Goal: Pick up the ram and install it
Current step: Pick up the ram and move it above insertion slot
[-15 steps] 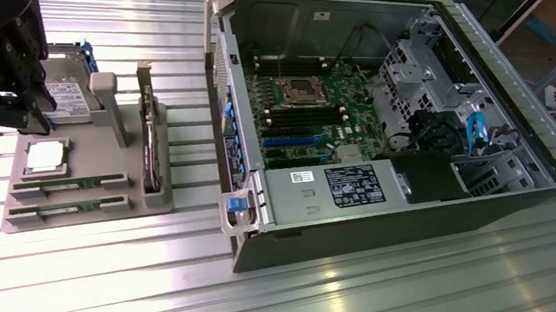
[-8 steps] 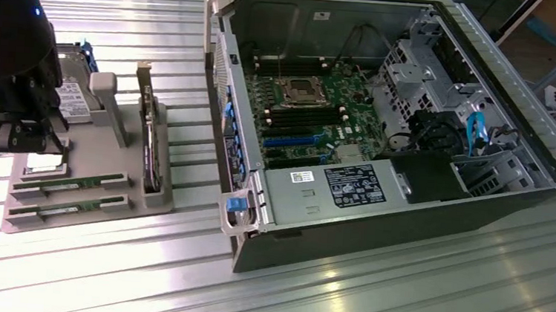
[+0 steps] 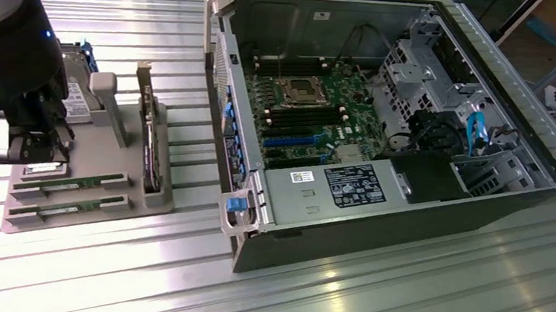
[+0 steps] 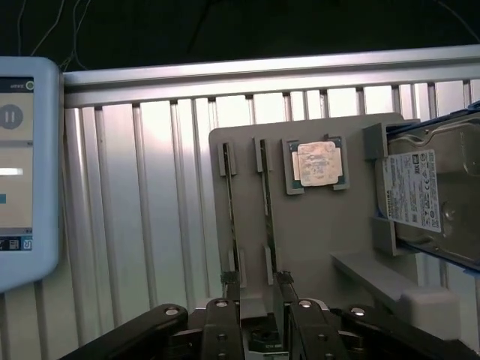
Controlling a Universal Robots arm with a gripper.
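The end effector (image 4: 256,283) hangs open over the grey holder (image 3: 85,217) at the exterior view's left of the bench (image 3: 366,308). Its fingers (image 4: 225,330) are well above the ram (image 4: 267,199), which stands on edge in a slot. The processor (image 4: 316,163) and hard drive (image 4: 439,187) sit beside it, and the open computer case (image 3: 381,231) lies to the right.
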